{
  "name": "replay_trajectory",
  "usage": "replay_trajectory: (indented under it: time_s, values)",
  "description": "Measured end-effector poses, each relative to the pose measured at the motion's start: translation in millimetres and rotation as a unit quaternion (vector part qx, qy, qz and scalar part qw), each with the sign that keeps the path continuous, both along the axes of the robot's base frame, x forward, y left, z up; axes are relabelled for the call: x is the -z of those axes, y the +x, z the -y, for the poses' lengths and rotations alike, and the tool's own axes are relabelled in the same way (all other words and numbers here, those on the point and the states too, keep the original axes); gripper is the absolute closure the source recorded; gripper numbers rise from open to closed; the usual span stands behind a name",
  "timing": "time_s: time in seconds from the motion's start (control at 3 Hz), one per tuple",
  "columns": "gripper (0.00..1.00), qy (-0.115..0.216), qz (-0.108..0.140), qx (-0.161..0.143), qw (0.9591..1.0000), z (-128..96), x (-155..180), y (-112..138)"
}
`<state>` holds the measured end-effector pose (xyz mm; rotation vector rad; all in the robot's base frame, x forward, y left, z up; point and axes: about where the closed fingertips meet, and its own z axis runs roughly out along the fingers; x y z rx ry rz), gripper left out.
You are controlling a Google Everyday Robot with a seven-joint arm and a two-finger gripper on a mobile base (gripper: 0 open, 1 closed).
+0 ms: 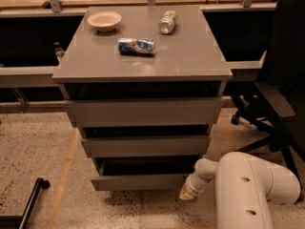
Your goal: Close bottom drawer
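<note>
The bottom drawer (138, 181) is the lowest of three grey drawers in the cabinet. It stands pulled out, its dark box interior showing above its plain grey front. The middle drawer (145, 145) and top drawer (143, 111) also stick out a little. My white arm (252, 187) comes in from the lower right. The gripper (187, 193) is at the right end of the bottom drawer's front, low near the floor.
On the cabinet top (190, 56) lie a cream bowl (104, 20), a blue can on its side (137, 46) and a silver can (167, 22). A black office chair (281, 80) stands at the right. A black bar (29, 202) lies on the speckled floor at lower left.
</note>
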<state>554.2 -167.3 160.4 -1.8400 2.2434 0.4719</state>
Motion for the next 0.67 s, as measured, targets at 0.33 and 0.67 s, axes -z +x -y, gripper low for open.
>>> replay_trajectory:
  time_s: [0.33, 0.67]
  values:
    - [1.0, 0.0, 0.0, 0.0, 1.0, 0, 0, 0]
    - [1.0, 0.006, 0.035, 0.011, 0.9993, 1, 5, 26]
